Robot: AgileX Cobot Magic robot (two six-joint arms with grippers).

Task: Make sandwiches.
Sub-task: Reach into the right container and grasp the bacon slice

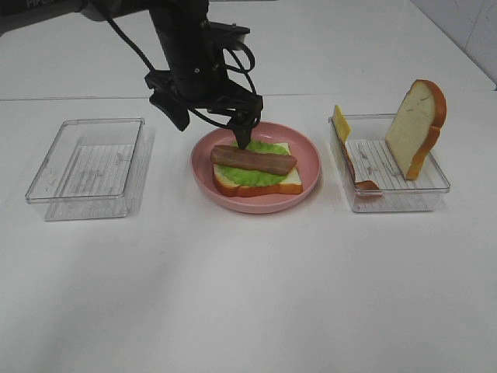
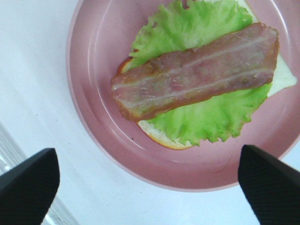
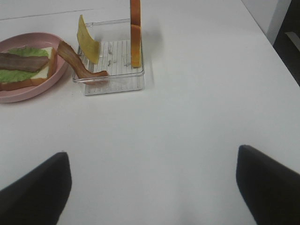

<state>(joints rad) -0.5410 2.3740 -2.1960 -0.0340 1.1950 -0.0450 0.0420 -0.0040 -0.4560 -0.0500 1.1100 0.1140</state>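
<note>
Exterior high view shows a clear rectangular plastic tray [image 1: 87,159] at the left of the white table [image 1: 233,295]. To its right, the left gripper [image 1: 213,128] hangs just above the sandwich [image 1: 256,172], with its two black fingers spread wide apart and nothing between them. The sandwich lies in the middle of a round pink plate [image 1: 308,165]. It is a white toy bread slice [image 1: 289,183], with a ruffled green lettuce leaf [image 1: 260,176] on it and a brown-red bacon strip [image 1: 254,158] on top. Further right, another clear tray [image 1: 404,199] holds a yellow cheese square [image 1: 341,123] leaning at its left wall, a loose bacon piece [image 1: 362,181] draped over the rim, and an upright bread piece [image 1: 415,128]. Only the right wrist view shows the right gripper [image 3: 150,192]. It hangs over bare table, fingers apart, holding nothing.
</note>
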